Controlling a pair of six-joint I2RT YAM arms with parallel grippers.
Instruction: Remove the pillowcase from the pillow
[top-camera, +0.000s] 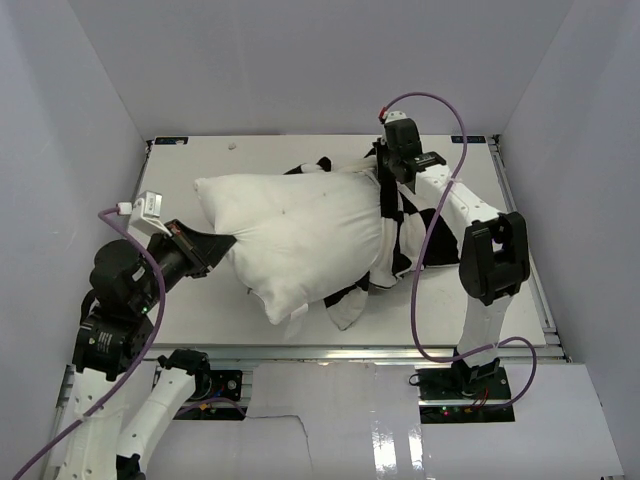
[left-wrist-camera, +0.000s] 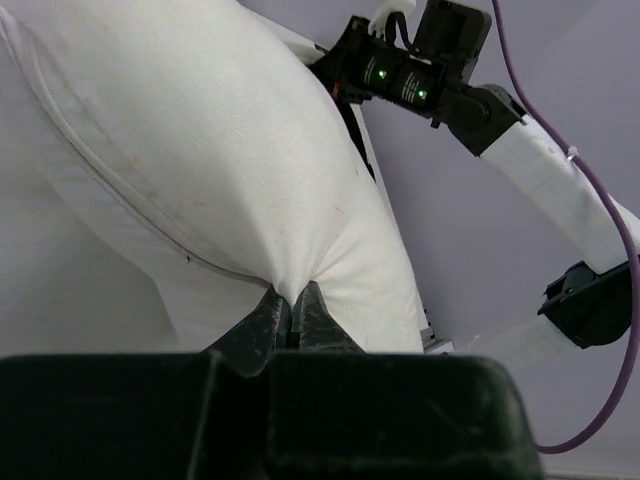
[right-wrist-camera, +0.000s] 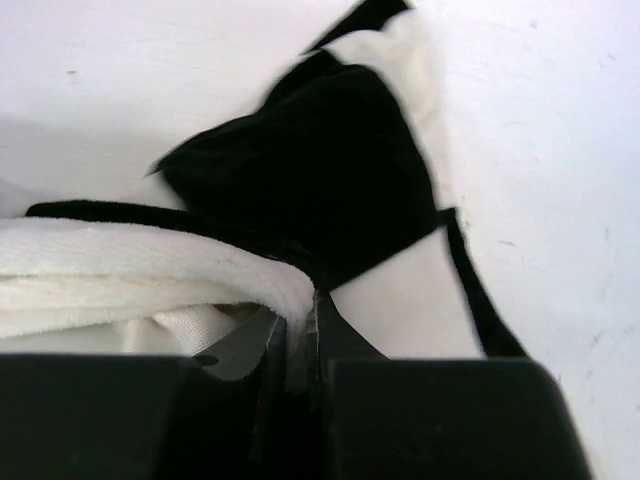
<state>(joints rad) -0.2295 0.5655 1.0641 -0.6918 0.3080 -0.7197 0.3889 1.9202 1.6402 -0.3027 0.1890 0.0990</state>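
Tabletop (top-camera: 260, 160): white, boxed in by pale walls (top-camera: 300, 60) on three sides.
Pillow (top-camera: 300, 235): over the middle of the tabletop, its left end held up well off the table, mostly bare, with only its right end inside the cover.
Pillowcase (top-camera: 405, 235): bunched around the pillow's right end, with a loose flap spilling toward the near edge.
Long axis: the pillow runs left to right across the tabletop, with the right end a little farther back. Its bare short edge faces the left arm and its covered end points at the right arm.
Left fingers (left-wrist-camera: 278, 318): pinched tight on a small pucker of pillow fabric at the middle of that bare edge.
Right fingers (right-wrist-camera: 322, 330): closed on a thin fold of the pillowcase at its far side.
Risk, slip: both holds are small pinches, so a hard pull apart could tear either one free.
Risk, drag: the bunched cover may snag on the pillow's far corners, so the pillow gets pulled along rather than stripped.
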